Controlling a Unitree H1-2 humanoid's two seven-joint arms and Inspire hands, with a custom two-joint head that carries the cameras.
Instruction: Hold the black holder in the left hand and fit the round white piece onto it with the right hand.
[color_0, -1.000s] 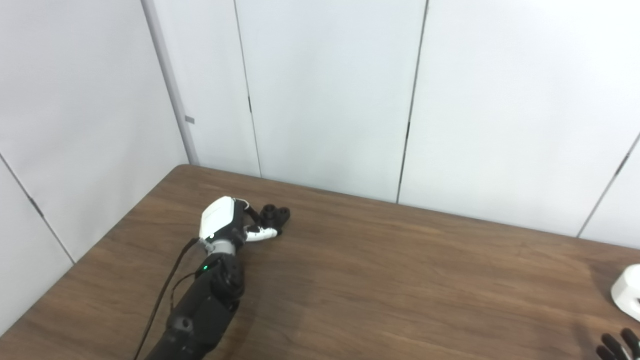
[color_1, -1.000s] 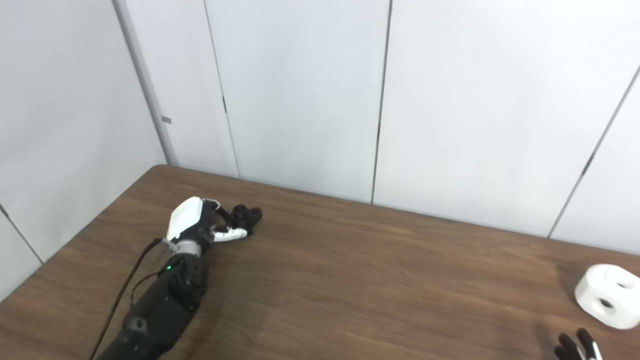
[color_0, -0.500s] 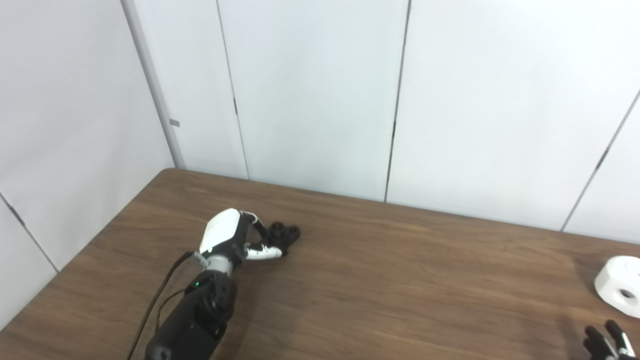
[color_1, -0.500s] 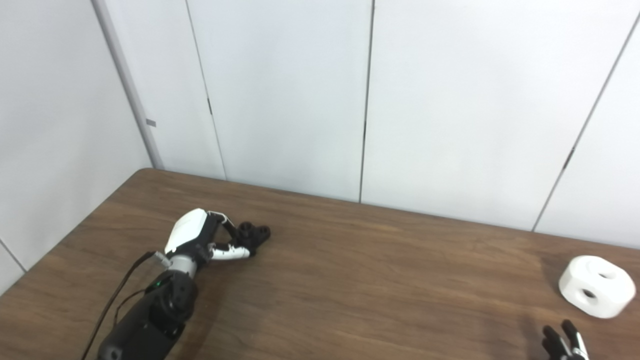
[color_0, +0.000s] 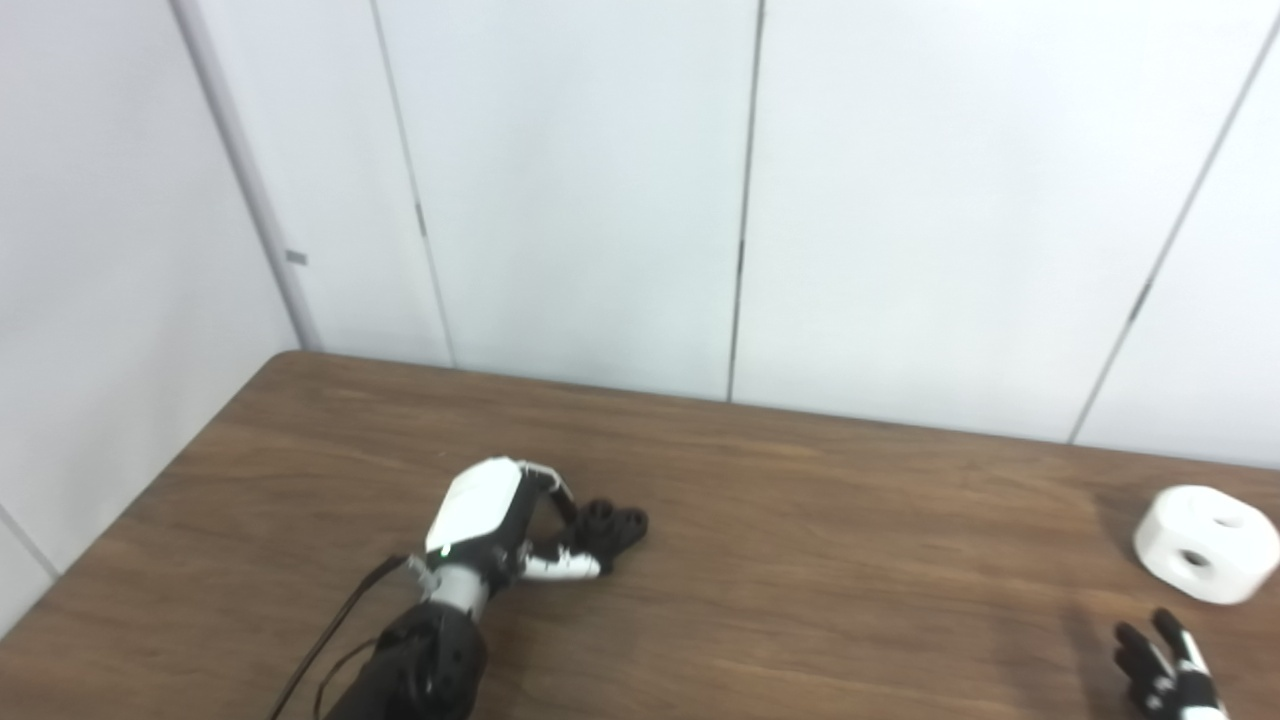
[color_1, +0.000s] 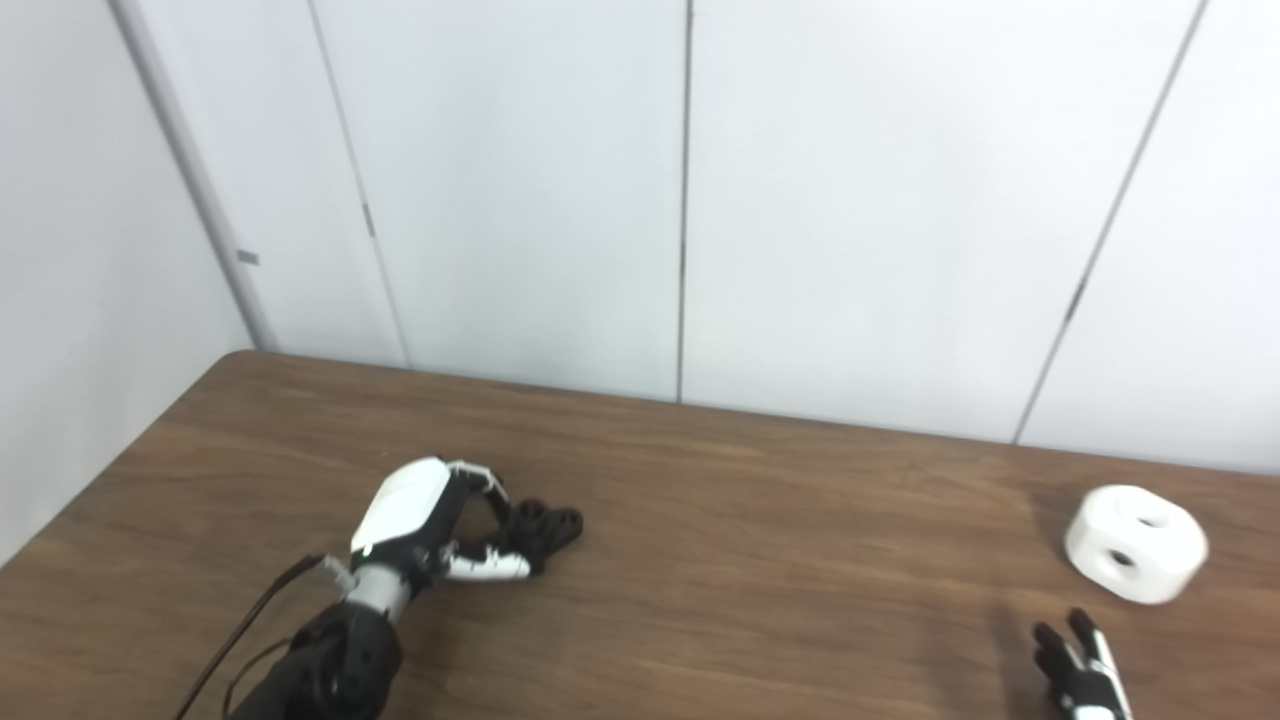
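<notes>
1. The left hand (color_0: 500, 525), white-backed with dark fingers, is low over the brown wood-grain surface (color_0: 820, 560) at its left part, at the end of a black forearm that comes in from the bottom edge.
2. Its fingers curl over the near end of the small black plastic holder (color_0: 612, 525) and the white-tipped thumb lies alongside it from below, so the hand looks closed around that end; the contact itself is too small to make out clearly.
3. The holder is held just above the surface and sticks out to the right of the hand, showing round sockets on top.
4. The right hand (color_1: 1082, 675) shows only partly at the bottom right corner: dark fingers spread apart and pointing upward, with nothing between them.
5. The round white plastic piece (color_1: 1135, 544) sits on the surface just beyond those fingers, apart from them, with dark holes in its top and side.
6. The white piece and the black holder lie well apart, near opposite ends of the surface.
7. Pale grey wall panels (color_0: 600, 180) with thin dark seams stand behind the far edge.
</notes>
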